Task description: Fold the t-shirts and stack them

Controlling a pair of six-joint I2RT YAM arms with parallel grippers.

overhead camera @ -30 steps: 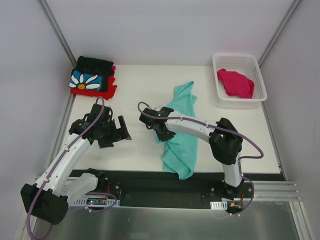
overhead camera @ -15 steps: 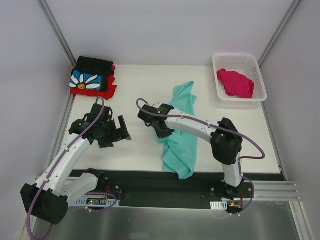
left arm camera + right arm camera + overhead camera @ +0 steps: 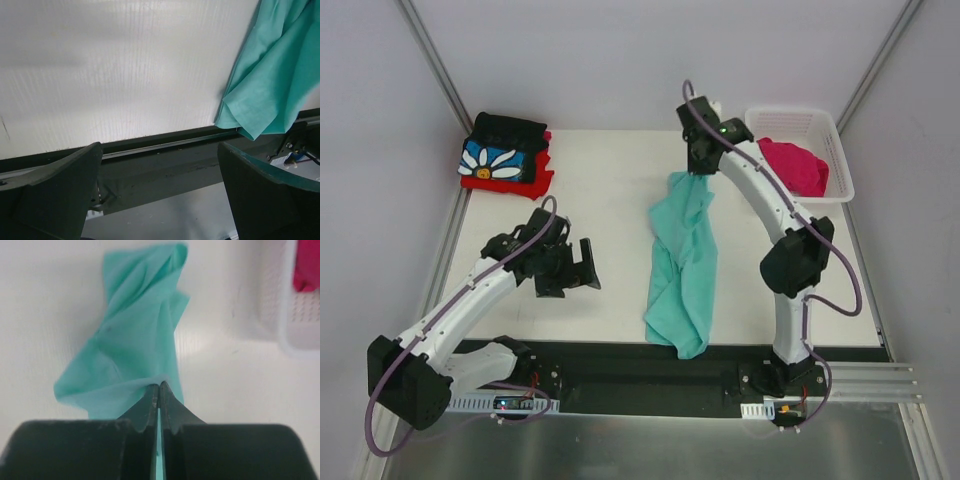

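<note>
Mint-teal t-shirt [image 3: 682, 260], rumpled lengthwise down the middle of the table [image 3: 600, 190], near end at the front edge. Its left side is pinched in the closed right gripper [image 3: 700, 168] beside the basket [image 3: 840, 170]. Left gripper [image 3: 578, 272] gapes, empty. Risk: the thin pinch may slip under tension.

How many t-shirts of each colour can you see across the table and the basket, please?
teal t-shirt: 1
pink t-shirt: 1
black daisy t-shirt: 1
red t-shirt: 1
Total: 4
</note>
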